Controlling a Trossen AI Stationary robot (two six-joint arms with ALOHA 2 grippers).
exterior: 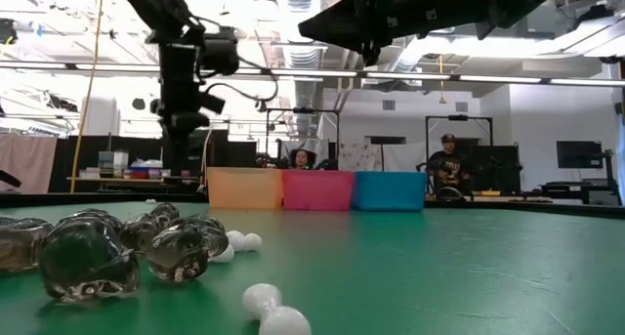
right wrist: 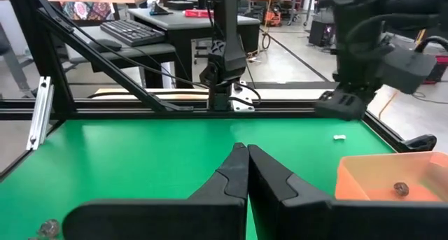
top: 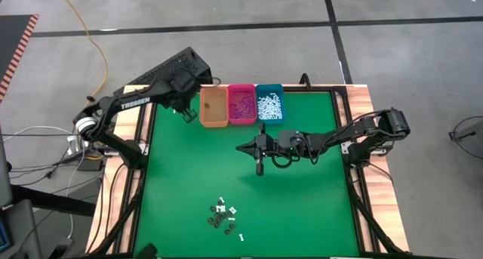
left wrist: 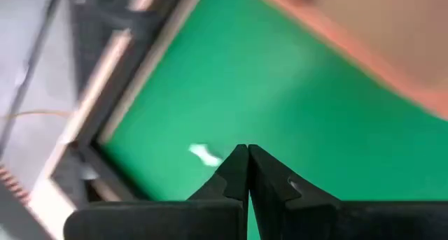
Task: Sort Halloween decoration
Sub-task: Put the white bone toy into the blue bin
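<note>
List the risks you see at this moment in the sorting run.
1. A stray white piece lies on the mat beside the orange bin, outside it and near the shut left pincer; it may go unsorted.
2. The remaining pile sits packed together at the near edge, so a grab could take mixed kinds.
3. The right pincer is shut above bare mat, apparently empty.

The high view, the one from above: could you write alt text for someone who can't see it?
Two dark robot arms reach over a green table; the right gripper hangs shut near its middle, the left gripper shut beside the orange bin. Orange, pink and teal bins line the far edge. A small cluster of white and dark pieces lies near the front.
</note>
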